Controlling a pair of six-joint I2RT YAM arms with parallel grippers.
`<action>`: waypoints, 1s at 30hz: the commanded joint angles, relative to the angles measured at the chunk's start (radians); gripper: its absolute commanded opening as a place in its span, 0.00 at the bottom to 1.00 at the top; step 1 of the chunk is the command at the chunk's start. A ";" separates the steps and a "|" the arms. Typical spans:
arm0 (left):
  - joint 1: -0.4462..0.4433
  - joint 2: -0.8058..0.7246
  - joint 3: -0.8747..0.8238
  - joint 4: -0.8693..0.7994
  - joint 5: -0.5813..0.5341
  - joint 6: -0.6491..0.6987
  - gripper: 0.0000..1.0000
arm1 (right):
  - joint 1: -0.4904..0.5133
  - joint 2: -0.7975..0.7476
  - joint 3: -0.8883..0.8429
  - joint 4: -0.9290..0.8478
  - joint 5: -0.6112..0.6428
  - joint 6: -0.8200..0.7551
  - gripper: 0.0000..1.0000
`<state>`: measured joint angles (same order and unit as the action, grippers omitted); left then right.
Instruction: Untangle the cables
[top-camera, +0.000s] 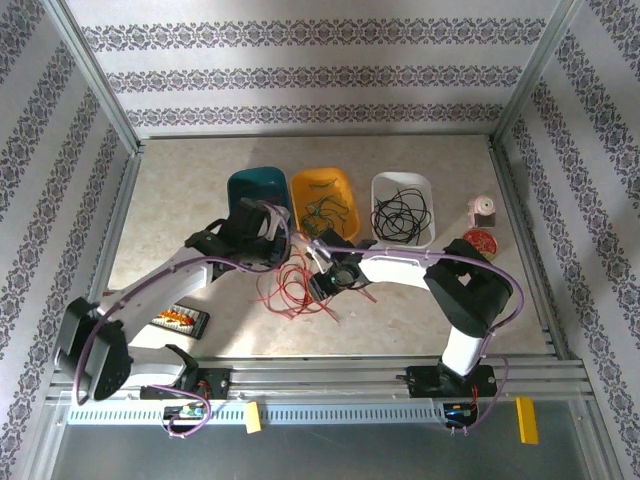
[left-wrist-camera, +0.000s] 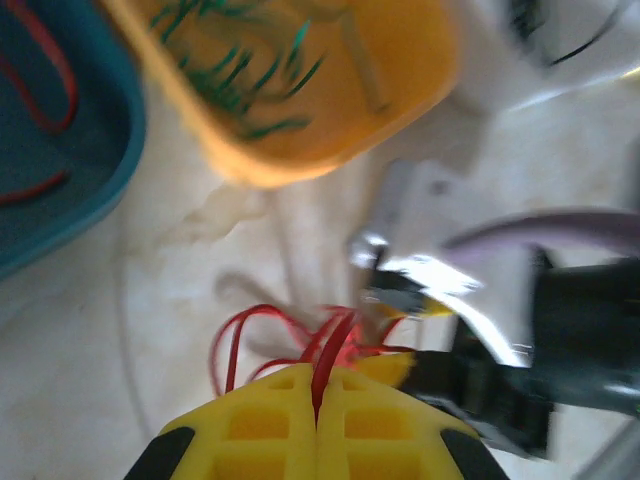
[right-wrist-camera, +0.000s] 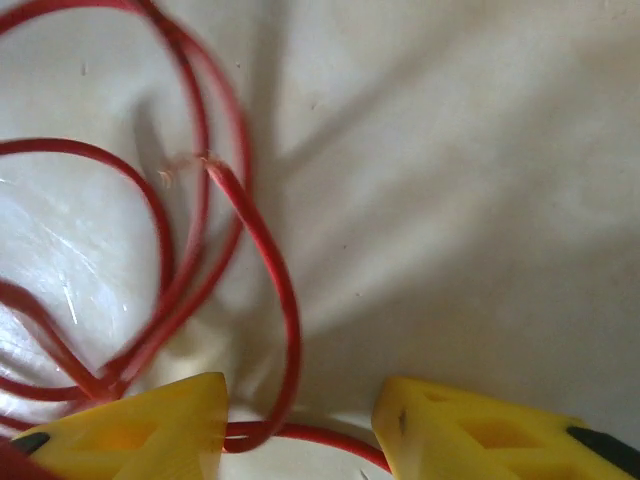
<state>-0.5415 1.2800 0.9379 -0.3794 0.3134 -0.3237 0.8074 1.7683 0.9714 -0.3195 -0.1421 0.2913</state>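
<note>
Since left gripper (left-wrist-camera: 318, 400) is clamped on thin red looped cables (top-camera: 290, 285) at ctr of beige desk (top-camera: 170, 200), right gripper (right-wrist-camera: 300, 415), jaws apart astride one, should pinch & pull slowly.

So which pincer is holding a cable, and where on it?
The left pincer is shut on the red cables, pinching a single strand. The right pincer is open, a red strand lying between its fingers.

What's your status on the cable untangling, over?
Left end effector shut on red cables. Right end effector open, one strand between its fingers. Pile on table, both arms crowding it.
</note>
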 joint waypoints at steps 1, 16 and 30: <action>0.014 -0.034 -0.006 0.085 0.095 -0.026 0.00 | -0.014 0.016 -0.090 -0.087 0.068 0.056 0.53; 0.128 -0.306 0.055 0.095 0.008 -0.051 0.00 | -0.125 -0.058 -0.215 -0.065 0.047 0.156 0.52; 0.168 -0.283 0.278 0.054 -0.214 -0.015 0.00 | -0.126 -0.107 -0.239 -0.045 0.069 0.162 0.52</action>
<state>-0.3893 0.9668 1.1782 -0.3298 0.2150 -0.3645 0.7212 1.6588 0.8013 -0.1535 -0.2173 0.4427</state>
